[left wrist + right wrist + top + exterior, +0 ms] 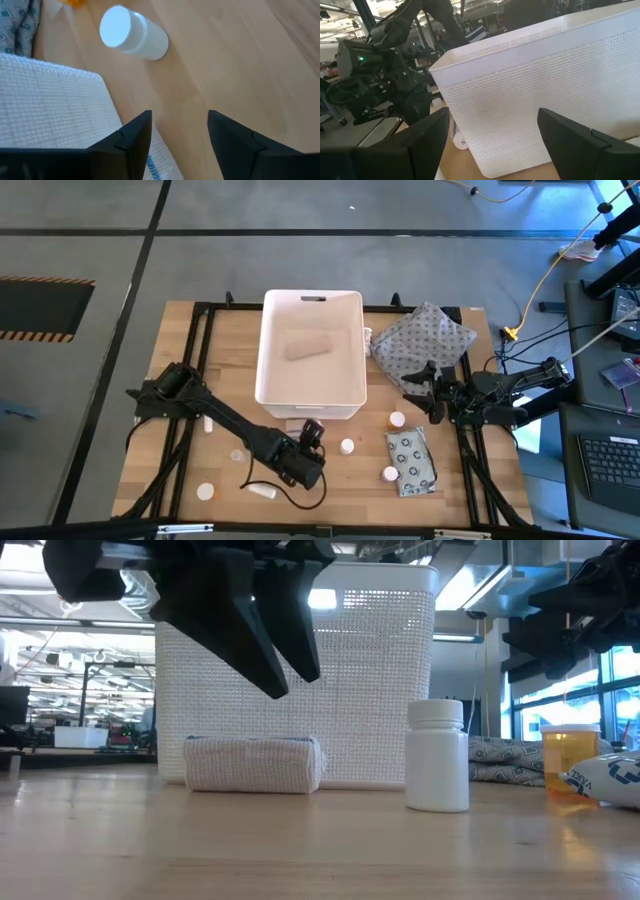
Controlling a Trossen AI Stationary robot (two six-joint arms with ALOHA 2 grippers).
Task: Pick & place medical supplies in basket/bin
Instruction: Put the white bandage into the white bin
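Observation:
A white bin (345,395) stands at the table's middle with a tan bandage roll (310,347) lying inside. A second bandage roll (253,762) lies on the table against the bin's near wall (380,680). My left gripper (292,678) hangs open just above this roll, fingers slanting down, touching nothing; in its wrist view the roll (55,110) lies beside one finger (132,140). A white pill bottle (437,755) stands to the roll's right. My right gripper (432,395) waits open at the table's right, level.
Two white-capped bottles (397,420) (389,474) and a grey ring-printed packet (412,463) lie at the near right. A grey dotted cloth bundle (425,340) sits right of the bin. Small white vials (205,492) (262,491) lie at the near left.

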